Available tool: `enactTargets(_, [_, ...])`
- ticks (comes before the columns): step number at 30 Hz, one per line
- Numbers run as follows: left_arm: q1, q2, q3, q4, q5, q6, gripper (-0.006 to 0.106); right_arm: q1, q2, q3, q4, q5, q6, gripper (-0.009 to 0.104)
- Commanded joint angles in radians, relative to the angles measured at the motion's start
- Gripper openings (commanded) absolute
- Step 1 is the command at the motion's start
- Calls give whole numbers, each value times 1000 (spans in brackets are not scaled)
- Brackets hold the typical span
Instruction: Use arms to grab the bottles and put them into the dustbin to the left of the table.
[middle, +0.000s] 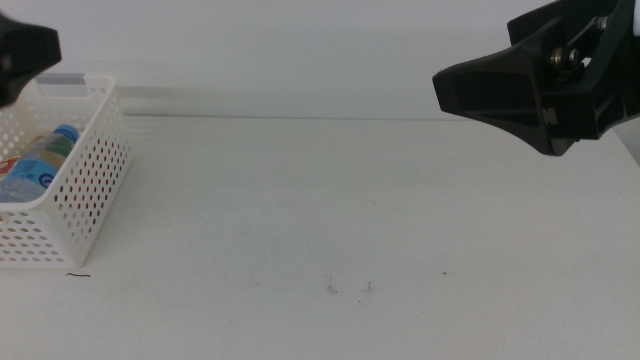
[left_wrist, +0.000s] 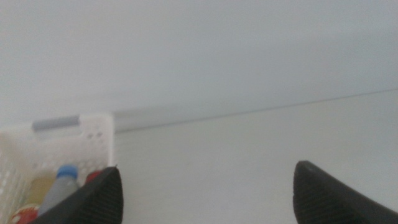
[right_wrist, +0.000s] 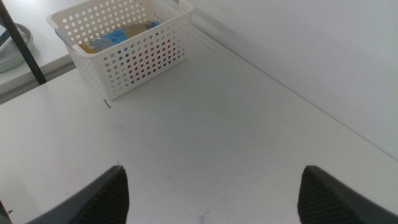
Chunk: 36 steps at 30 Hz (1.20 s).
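The white perforated dustbin (middle: 70, 190) stands at the table's left edge. Inside lie the clear water bottle with its blue cap (middle: 62, 134), the red can, seen through the holes (right_wrist: 140, 62), and the yellow bottle (right_wrist: 134, 28). All three also show in the left wrist view: blue cap (left_wrist: 66, 170), red can (left_wrist: 93, 177), yellow bottle (left_wrist: 37, 186). My left gripper (middle: 20, 50) hovers above the dustbin, jaws wide open and empty (left_wrist: 208, 171). My right gripper (middle: 480, 85) is high over the table's right side, open and empty (right_wrist: 214, 169).
The white table (middle: 330, 200) carries only a few tiny dark marks (middle: 350, 287) near the front. The back wall is plain. Beyond the table's left edge a dark pole (right_wrist: 22, 43) stands beside the dustbin (right_wrist: 124, 46).
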Motion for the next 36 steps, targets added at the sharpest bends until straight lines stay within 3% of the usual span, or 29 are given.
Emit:
enactTargets(1, [-54, -85, 57, 29, -49, -36, 94, 1, -5, -5, 1, -9, -9, 91])
enactTargets(4, [-124, -154, 82, 108, -9, -149, 94, 1, -5, -5, 3, -9, -9, 91])
enactTargets(11, [-336, -258, 135, 464, 27, -468, 94, 1, -5, -5, 0, -9, -9, 91])
enactTargets(13, [-357, -260, 139, 521, 12, -513, 94, 1, -5, -5, 0, -9, -9, 91])
enactTargets(27, [-362, -260, 139, 528, -78, -518, 94, 1, -5, -5, 0, -9, -9, 91])
enactTargets(29, [-362, -265, 166, 487, -80, -518, 94, -2, -15, 44, 9, -46, -9, 91])
enactTargets(31, [-360, -276, 208, 447, -98, -518, 94, -18, -36, 124, 19, -158, -9, 91])
enactTargets(36, [-305, -322, 432, 471, -321, -518, 94, -111, -126, 437, 25, -641, -9, 91])
